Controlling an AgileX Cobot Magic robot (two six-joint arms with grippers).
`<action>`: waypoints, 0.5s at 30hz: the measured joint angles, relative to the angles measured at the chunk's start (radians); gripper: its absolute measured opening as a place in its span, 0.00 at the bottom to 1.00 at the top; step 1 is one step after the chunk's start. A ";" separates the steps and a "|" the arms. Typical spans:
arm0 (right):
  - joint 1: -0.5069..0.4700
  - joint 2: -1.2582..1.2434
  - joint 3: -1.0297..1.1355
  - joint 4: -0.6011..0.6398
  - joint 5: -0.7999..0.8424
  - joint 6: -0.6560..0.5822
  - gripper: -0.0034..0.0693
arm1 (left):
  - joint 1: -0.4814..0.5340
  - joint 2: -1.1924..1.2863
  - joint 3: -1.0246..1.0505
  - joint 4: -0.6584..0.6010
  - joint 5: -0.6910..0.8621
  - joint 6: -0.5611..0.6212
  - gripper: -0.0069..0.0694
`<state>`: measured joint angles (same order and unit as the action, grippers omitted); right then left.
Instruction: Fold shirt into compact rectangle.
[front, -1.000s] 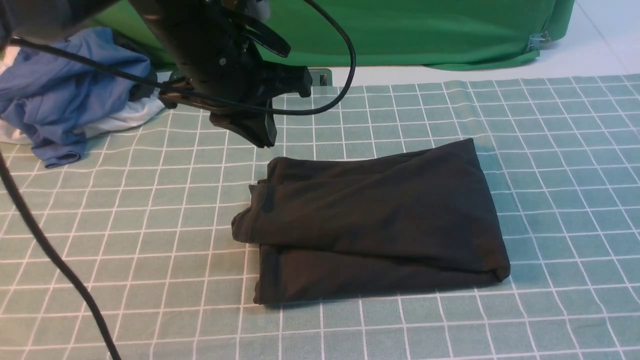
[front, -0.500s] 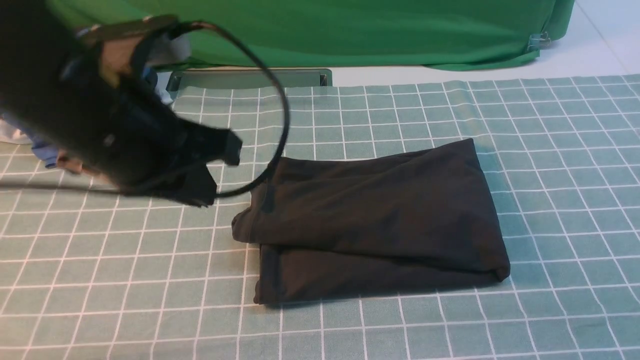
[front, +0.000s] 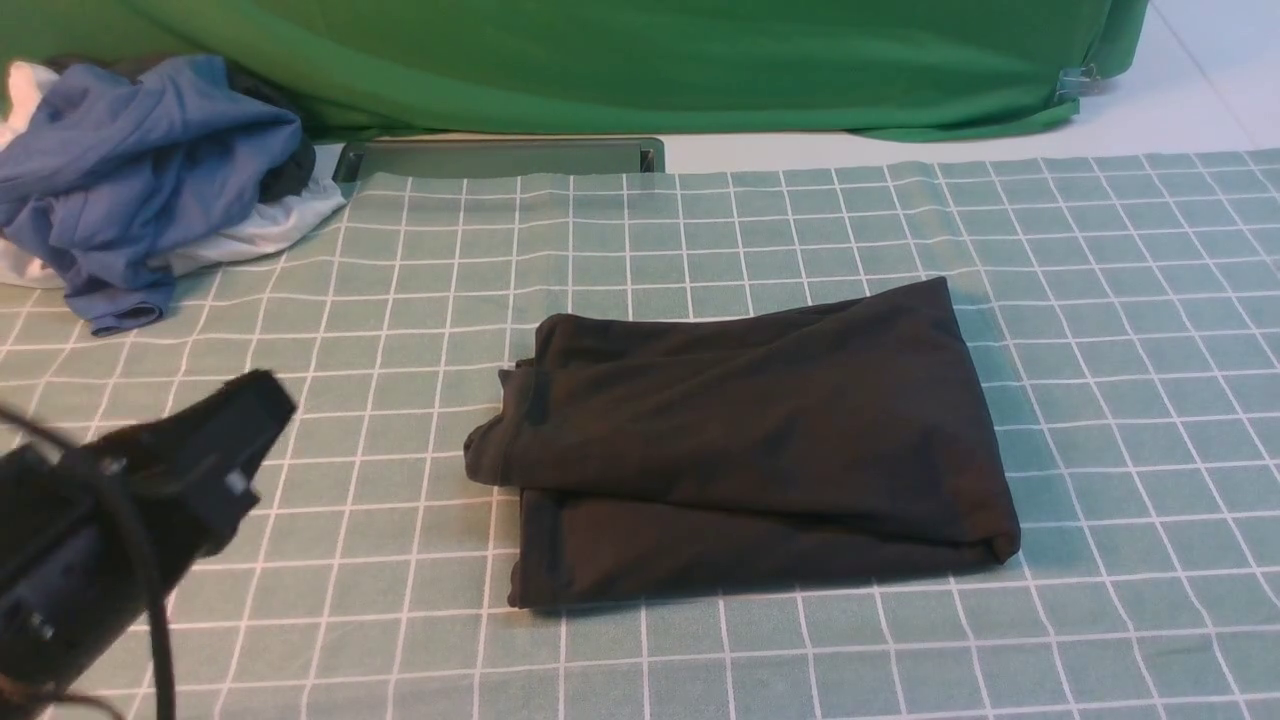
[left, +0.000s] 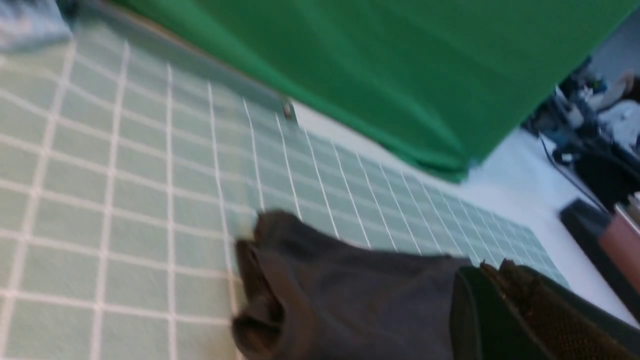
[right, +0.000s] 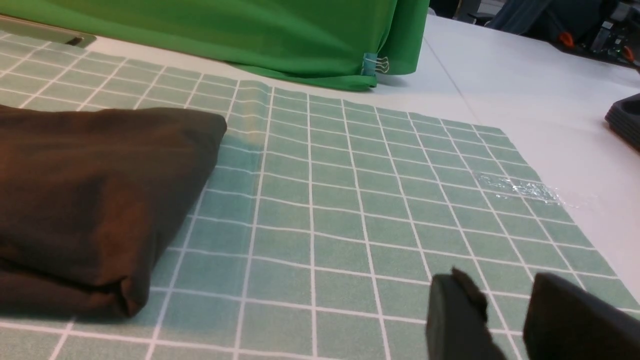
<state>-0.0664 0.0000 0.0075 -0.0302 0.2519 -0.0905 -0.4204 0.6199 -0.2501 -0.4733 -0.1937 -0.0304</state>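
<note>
The black shirt (front: 745, 455), folded into a rectangle on the checked cloth (front: 1100, 300), is left untouched as the left gripper (front: 262, 400), pressed together, is drawn back beside it and the right gripper (right: 505, 305) is spread, suggesting folding is finished.

no readable text in any view, folded black shirt (front: 745, 455) at frame centre shows no print or label, checked cloth (front: 1100, 300) plain grid only, green backdrop (front: 650, 60) along top unmarked
</note>
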 joint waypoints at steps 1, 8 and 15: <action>0.000 0.000 0.000 0.000 0.000 0.000 0.37 | 0.000 -0.011 0.028 0.040 -0.017 0.001 0.11; 0.000 0.000 0.000 0.000 0.000 0.000 0.37 | 0.000 -0.016 0.118 0.163 -0.021 0.003 0.11; 0.000 0.000 0.000 0.000 0.000 0.000 0.37 | 0.000 -0.016 0.169 0.178 -0.019 0.007 0.11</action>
<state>-0.0664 0.0000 0.0075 -0.0302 0.2520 -0.0905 -0.4204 0.6041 -0.0812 -0.2954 -0.2132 -0.0229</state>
